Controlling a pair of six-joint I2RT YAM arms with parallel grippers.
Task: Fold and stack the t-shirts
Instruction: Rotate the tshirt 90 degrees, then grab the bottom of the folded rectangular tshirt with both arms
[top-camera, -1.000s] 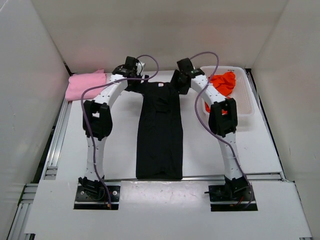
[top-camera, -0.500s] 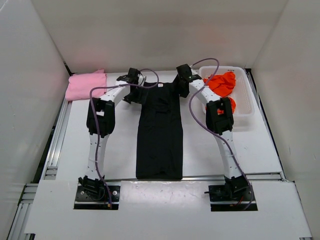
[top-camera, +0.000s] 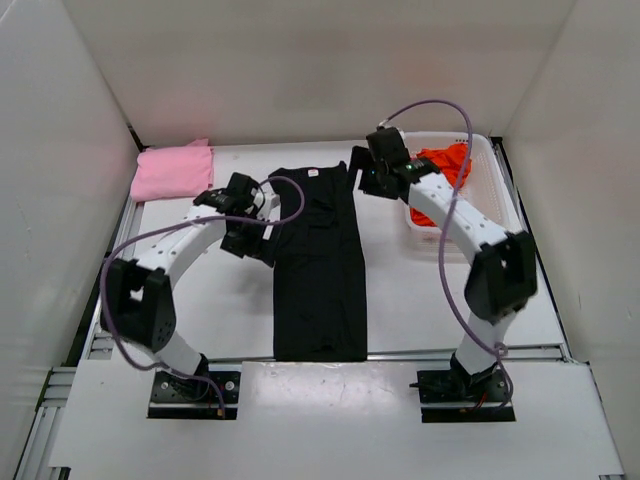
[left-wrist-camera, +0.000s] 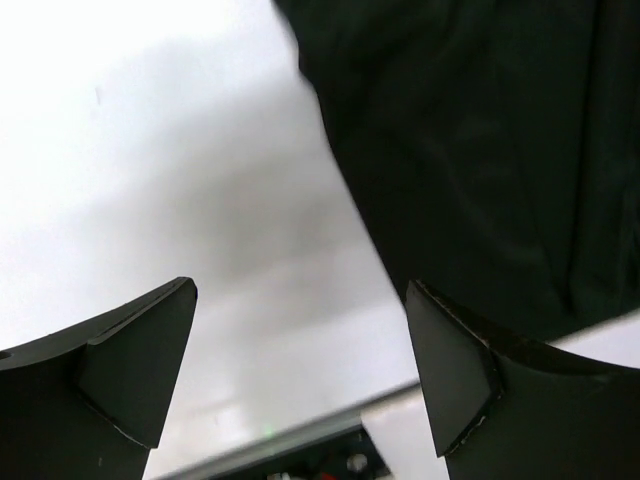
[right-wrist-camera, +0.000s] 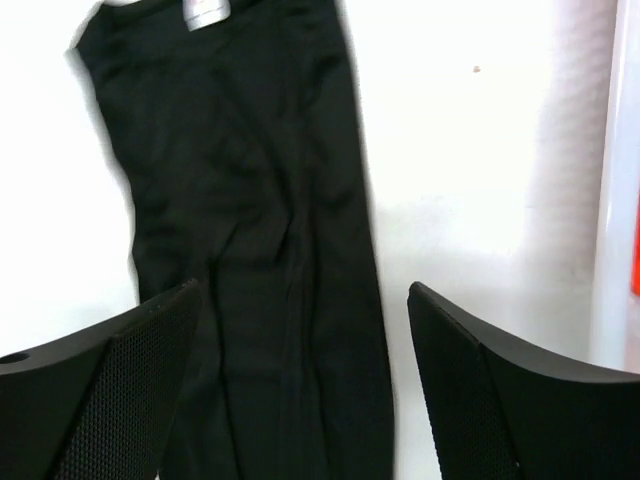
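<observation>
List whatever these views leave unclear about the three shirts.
- Orange t-shirt: top view, lower part hidden by the right arm and the basket wall.
- Black t-shirt: both wrist views cut it off at frame edges; its collar label is too small to read from the top.
- Pink t-shirt: top view only, fold layers too small to count.

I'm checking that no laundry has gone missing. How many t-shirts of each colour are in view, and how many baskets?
Pink t-shirt: 1
Black t-shirt: 1
Orange t-shirt: 1
Basket: 1
Total: 4
</observation>
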